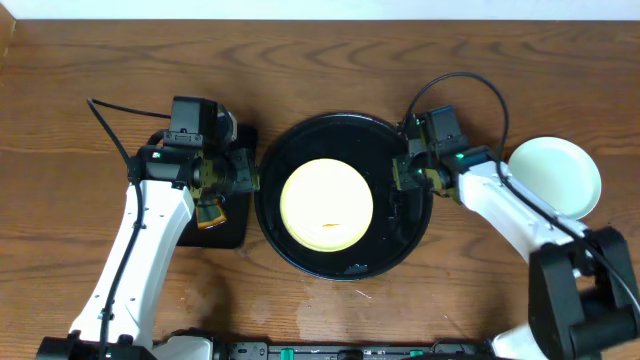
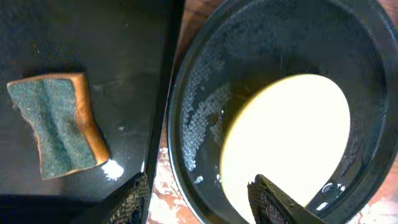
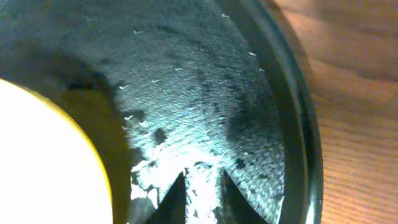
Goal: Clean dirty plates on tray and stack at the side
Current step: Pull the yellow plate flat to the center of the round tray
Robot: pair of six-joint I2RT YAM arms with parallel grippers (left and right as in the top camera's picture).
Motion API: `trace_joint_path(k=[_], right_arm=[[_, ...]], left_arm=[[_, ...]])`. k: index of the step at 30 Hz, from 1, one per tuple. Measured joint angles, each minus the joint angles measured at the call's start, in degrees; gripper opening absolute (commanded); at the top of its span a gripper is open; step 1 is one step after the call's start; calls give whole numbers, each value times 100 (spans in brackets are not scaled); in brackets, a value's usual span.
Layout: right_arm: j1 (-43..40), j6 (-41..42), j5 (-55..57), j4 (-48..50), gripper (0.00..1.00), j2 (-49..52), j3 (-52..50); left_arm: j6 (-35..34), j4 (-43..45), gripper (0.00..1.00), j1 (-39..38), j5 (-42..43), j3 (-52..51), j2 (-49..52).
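Note:
The pale yellow plate (image 1: 327,203) lies in the round black tray (image 1: 400,235) and bears a small orange smear near its front edge. It also shows in the left wrist view (image 2: 292,137) and in the right wrist view (image 3: 43,162). A light blue-mint plate (image 1: 556,176) sits on the table to the right; I cannot tell if another lies under it. My left gripper (image 1: 248,177) (image 2: 202,205) is open and empty, high above the tray's left rim (image 2: 186,124). My right gripper (image 1: 402,176) (image 3: 202,186) is slightly open and empty, low over the wet tray floor (image 3: 205,81) right of the plate.
A narrow black rectangular tray (image 1: 232,232) (image 2: 124,74) lies left of the round tray and holds a green-and-orange sponge (image 1: 210,211) (image 2: 59,124). Water drops lie on the wood in front of the round tray. The table top (image 1: 320,60) is brown wood.

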Motion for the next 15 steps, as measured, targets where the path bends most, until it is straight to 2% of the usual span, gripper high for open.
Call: trace_joint_path(k=[3,5,10,15], right_arm=[[2,-496,-608,-267,47,-81,0],[4,-734,-944,-522,50,-59,0],[55,-1259,-1416,-848,53,59,-4],[212,-1521,-1574,-431,53,525,-4]], left_arm=[[0,-94,54,0,0,0,0],[0,-98,54,0,0,0,0],[0,-101,54,0,0,0,0],[0,-101,54,0,-2,0,0]])
